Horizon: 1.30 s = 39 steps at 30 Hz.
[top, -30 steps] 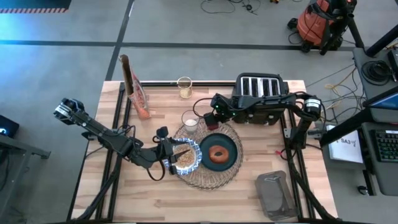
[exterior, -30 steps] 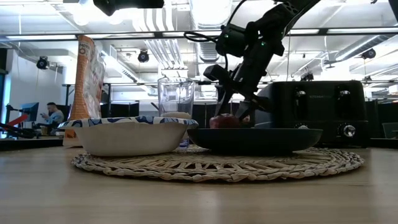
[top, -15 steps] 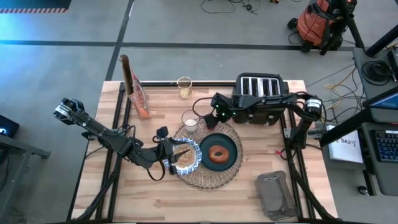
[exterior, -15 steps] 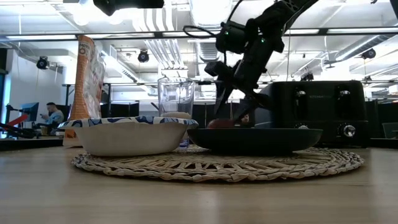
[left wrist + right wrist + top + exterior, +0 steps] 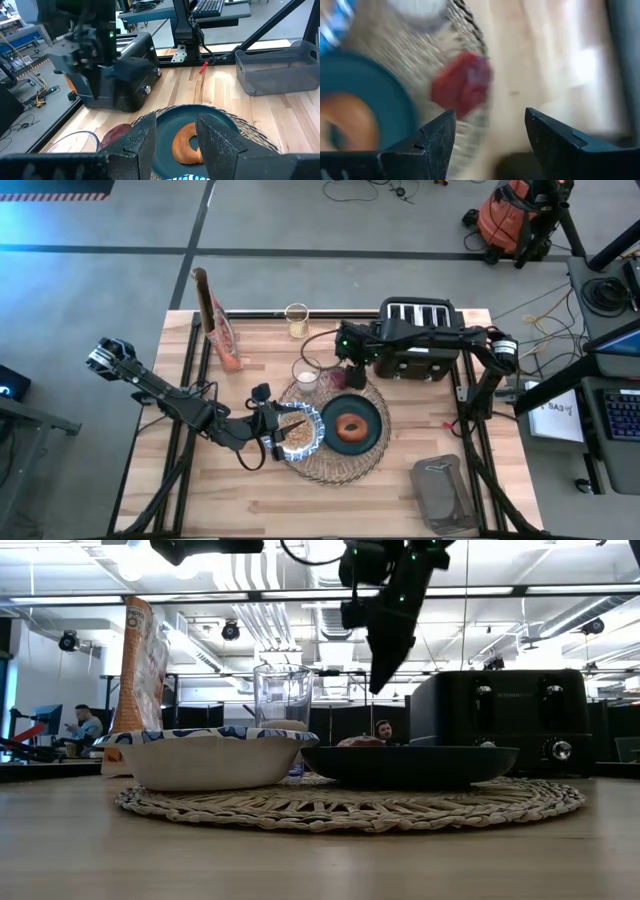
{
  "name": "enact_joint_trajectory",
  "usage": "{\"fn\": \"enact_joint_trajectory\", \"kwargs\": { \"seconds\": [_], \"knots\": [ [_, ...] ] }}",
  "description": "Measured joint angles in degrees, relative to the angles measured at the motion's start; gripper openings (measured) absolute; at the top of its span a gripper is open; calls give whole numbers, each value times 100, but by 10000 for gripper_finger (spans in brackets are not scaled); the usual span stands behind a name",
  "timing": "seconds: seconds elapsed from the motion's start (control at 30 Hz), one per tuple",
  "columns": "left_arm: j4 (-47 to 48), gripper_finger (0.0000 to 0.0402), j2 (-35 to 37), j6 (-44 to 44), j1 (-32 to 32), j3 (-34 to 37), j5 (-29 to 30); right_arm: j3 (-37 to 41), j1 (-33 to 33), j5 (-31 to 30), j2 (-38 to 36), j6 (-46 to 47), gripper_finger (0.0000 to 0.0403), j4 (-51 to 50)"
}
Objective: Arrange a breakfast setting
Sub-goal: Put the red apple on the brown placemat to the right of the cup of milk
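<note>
The round woven placemat (image 5: 340, 470) carries the dark teal plate (image 5: 375, 415) with the bagel (image 5: 351, 426) and the patterned bowl (image 5: 210, 755). The clear glass (image 5: 306, 375) stands at the mat's far left rim. The small red fruit (image 5: 462, 85) lies on the mat's far edge, just beyond the plate (image 5: 362, 741). My right gripper (image 5: 352, 366) hangs open well above the fruit, fingers pointing down (image 5: 380, 680). My left gripper (image 5: 176, 120) stays over the bowl's left side (image 5: 285, 422), fingers apart, with the plate and bagel showing between them.
The black toaster (image 5: 420, 340) stands close to the right of the right gripper. A cereal bag (image 5: 213, 315) and a small jar (image 5: 296, 320) are at the far left. A grey tray (image 5: 443, 492) lies near right. People (image 5: 85, 722) sit in the room behind.
My right gripper stood low with its fingers on either side of the red fruit. It has let go, risen well above the mat and rolled its wrist. The fruit has settled on the mat beyond the plate and stays there.
</note>
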State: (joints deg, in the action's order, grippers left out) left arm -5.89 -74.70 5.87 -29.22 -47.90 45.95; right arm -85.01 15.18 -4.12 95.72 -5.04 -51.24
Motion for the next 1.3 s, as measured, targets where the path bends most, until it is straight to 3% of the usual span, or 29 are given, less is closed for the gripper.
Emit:
{"fn": "enact_joint_trajectory", "kwargs": {
  "seconds": [0.13,0.3,0.5,0.83,1.1,1.3],
  "knots": [
    [0,123,0,0,0,0,0,-114,-166,-859,0,-2485,223,-77],
    [56,123,0,0,0,0,-1,-59,-373,-1233,0,-5796,223,-85],
    [155,123,7,-45,1,0,-2,-31,-369,-1299,17,-6330,223,-31],
    [184,123,117,-65,1,0,12,251,-443,-485,20,-8115,223,16],
    [163,123,320,-69,1,0,1022,744,-433,-489,63,-10690,223,797],
    [165,123,544,-126,8,0,1366,1063,-286,-429,76,-11846,223,1442]
  ]
}}
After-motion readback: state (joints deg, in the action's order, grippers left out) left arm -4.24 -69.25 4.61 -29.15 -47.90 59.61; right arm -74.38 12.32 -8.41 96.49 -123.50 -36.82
